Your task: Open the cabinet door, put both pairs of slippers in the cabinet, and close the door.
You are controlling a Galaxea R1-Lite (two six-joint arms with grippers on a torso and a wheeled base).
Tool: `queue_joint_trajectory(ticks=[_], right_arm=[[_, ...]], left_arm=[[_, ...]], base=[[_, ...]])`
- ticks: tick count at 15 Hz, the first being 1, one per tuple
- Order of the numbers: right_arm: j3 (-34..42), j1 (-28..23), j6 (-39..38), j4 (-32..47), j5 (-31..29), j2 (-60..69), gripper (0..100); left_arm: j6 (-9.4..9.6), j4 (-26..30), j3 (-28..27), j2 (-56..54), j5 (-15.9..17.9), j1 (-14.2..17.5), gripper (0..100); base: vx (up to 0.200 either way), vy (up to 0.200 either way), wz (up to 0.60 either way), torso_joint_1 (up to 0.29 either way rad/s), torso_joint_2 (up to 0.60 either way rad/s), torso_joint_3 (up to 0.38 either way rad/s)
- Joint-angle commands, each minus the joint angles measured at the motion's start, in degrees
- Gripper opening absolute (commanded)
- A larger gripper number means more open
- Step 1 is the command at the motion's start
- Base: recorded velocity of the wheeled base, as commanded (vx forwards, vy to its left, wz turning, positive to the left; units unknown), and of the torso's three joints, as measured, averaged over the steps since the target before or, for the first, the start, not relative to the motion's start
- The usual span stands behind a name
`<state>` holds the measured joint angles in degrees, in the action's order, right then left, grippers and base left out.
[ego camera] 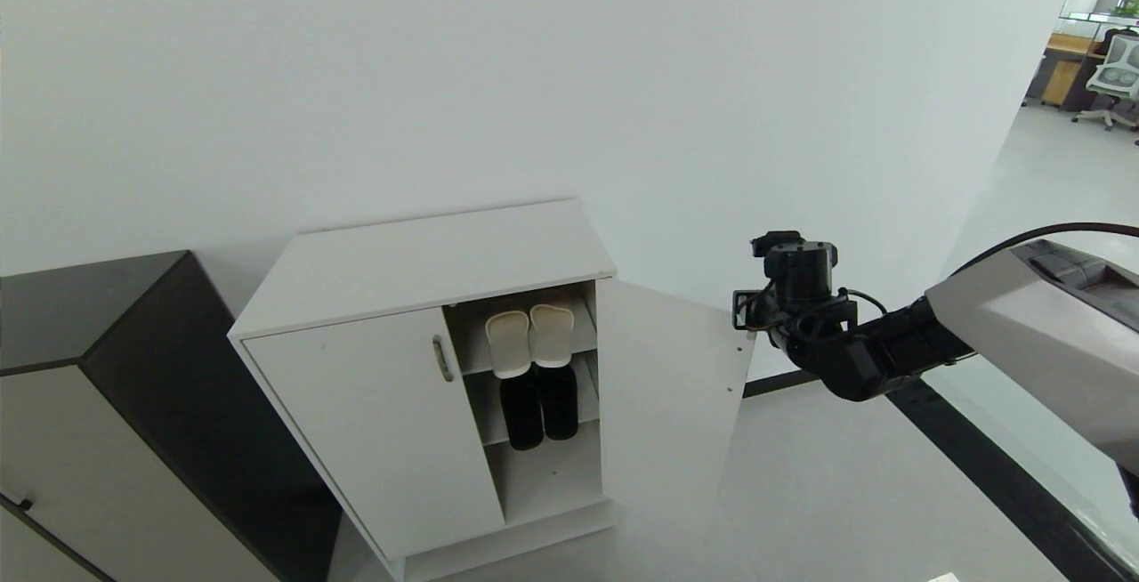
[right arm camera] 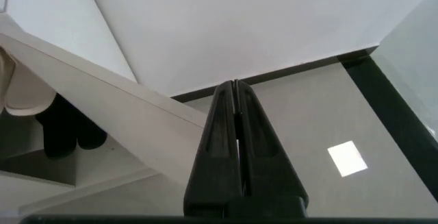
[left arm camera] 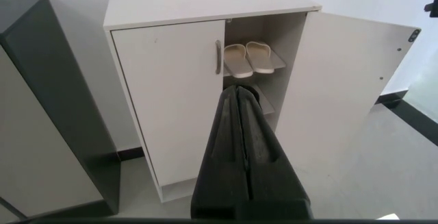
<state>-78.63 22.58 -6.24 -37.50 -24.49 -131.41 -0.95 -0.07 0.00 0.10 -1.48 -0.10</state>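
My R gripper [ego camera: 746, 309], fingers pressed together w/ nothing between, is sitting just beside the open cabinet door [ego camera: 672, 386]'s free edge; door's lying to its left, so R arm's nearer.

The head camera looks down from high and somewhat back onto the cabinet [ego camera: 418, 266], its open door [ego camera: 667, 395] and the wall behind. The left wrist camera, lower, faces the cabinet front squarely along the left tool [left arm camera: 238, 90]. The right wrist camera sits close by the door, sighting along the right tool [right arm camera: 236, 87] toward the floor [right arm camera: 308, 114]. All three share the door and the shelved slippers [ego camera: 510, 342]
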Motion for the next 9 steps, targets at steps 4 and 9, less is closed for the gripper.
queue_joint_trajectory(ticks=[4, 9], right_arm=[[-0.4, -0.2, 0.0, 0.0, 0.1, -2.1, 0], [-1.8, -1.0, -0.8, -0.1, 1.3, -3.8, 0]], left_arm=[[-0.02, 0.0, 0.0, 0.0, 0.0, 0.0, 0], [-0.02, 0.0, 0.0, 0.0, 0.0, 0.0, 0]], base=[[0.000, 0.000, 0.00, 0.000, 0.00, 0.000], [0.000, 0.000, 0.00, 0.000, 0.00, 0.000]])
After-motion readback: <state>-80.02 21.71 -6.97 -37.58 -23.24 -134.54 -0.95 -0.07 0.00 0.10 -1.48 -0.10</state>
